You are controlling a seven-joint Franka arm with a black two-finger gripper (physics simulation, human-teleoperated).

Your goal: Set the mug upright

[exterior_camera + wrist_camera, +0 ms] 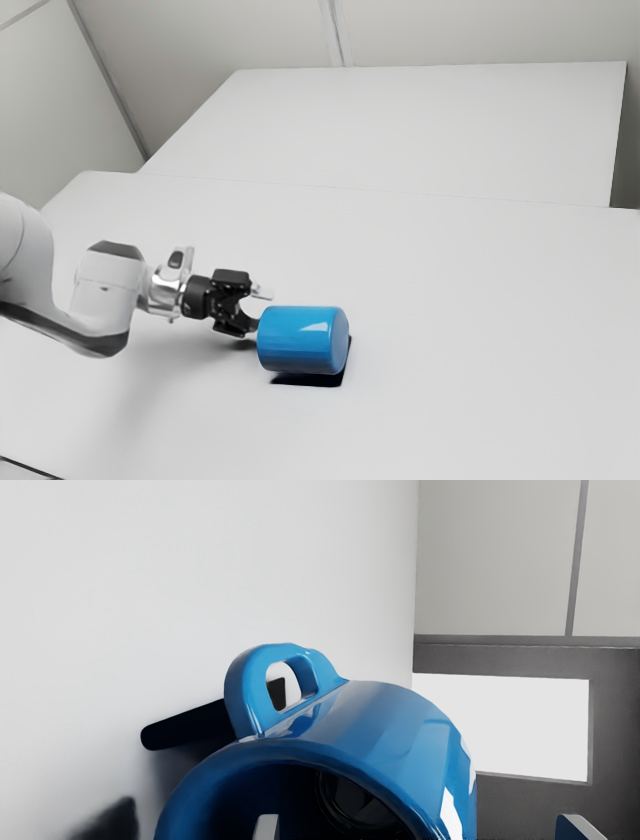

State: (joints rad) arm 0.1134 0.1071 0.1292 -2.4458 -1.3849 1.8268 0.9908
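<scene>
The glossy blue cylindrical mug point(303, 340) lay on its side on the flat white table point(480, 330), mouth facing the black two-finger gripper point(260, 308), which stood open astride the rim. The mug looked rigid, slick, perhaps brittle; its wall seemed the surest hold.

This looks like a plain indoor room, perhaps a robot lab; its exact kind is unclear. A robot arm point(110, 290) reaches over a broad white table point(480, 330), with 1 more flat white surface point(420, 130) beyond it. Pale grey walls point(450, 30) meet at a corner. The wrist view has 1 bright white rectangle point(525, 725) within a dark grey surface point(615, 705).
</scene>
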